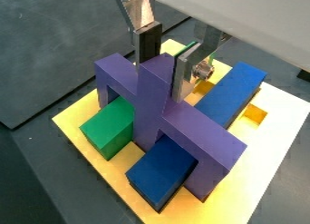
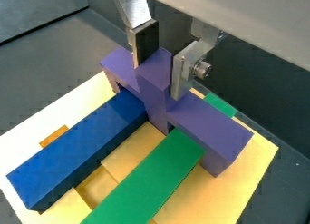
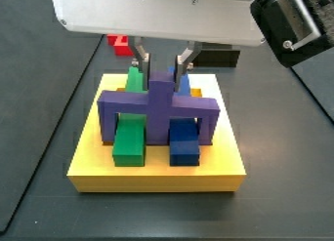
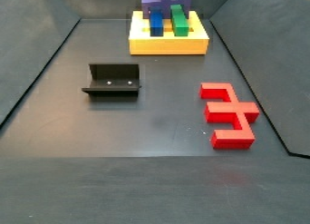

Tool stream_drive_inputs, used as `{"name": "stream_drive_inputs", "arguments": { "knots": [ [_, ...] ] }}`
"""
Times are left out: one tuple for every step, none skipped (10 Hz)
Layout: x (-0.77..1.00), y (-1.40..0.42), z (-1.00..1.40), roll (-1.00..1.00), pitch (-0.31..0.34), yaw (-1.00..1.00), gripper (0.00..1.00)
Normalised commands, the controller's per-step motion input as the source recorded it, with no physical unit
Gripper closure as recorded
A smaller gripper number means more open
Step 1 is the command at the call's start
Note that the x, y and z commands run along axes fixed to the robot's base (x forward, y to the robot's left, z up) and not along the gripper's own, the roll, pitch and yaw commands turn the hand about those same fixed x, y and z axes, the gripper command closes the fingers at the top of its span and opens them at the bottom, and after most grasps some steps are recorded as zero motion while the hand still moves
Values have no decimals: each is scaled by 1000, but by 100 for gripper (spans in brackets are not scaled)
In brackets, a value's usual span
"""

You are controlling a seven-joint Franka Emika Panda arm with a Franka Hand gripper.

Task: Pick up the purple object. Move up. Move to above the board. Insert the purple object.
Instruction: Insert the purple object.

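The purple object (image 1: 169, 119) (image 2: 158, 92) stands on the yellow board (image 1: 285, 105) (image 2: 36, 128), its crossbar straddling the green bar (image 1: 109, 128) (image 2: 151, 187) and the blue bar (image 1: 164, 169) (image 2: 79, 155). In a side view the purple object (image 3: 159, 103) has both legs down on the board (image 3: 156, 177). My gripper (image 1: 165, 75) (image 2: 161, 75) (image 3: 160, 74) is above it, one finger on each side of the raised ridge, shut on it. In a side view the purple object (image 4: 166, 3) and the board (image 4: 169, 44) sit at the far end; my gripper is out of that frame.
The dark fixture (image 4: 112, 80) (image 3: 216, 58) stands on the grey floor away from the board. A red piece (image 4: 227, 112) (image 3: 120, 40) lies on the floor to one side. Small orange-lined slots (image 1: 255, 112) (image 2: 53, 135) show in the board.
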Motion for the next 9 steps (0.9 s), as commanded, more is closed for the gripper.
{"name": "stream_drive_inputs", "arguments": {
  "knots": [
    [134,-6,-140,296,30,97,100],
    [183,-91,-63,347,29,31,100],
    [206,-146,-46,376,54,0,100],
    [0,-251,-197,327,0,0,100],
    [-229,-217,-243,190,-167,0,100],
    [-326,-189,-191,107,-211,0,100],
    [-254,-200,-197,136,-181,0,100],
    [-306,-237,-289,141,-187,0,100],
    [-257,-197,-314,116,-183,0,100]
  ]
}}
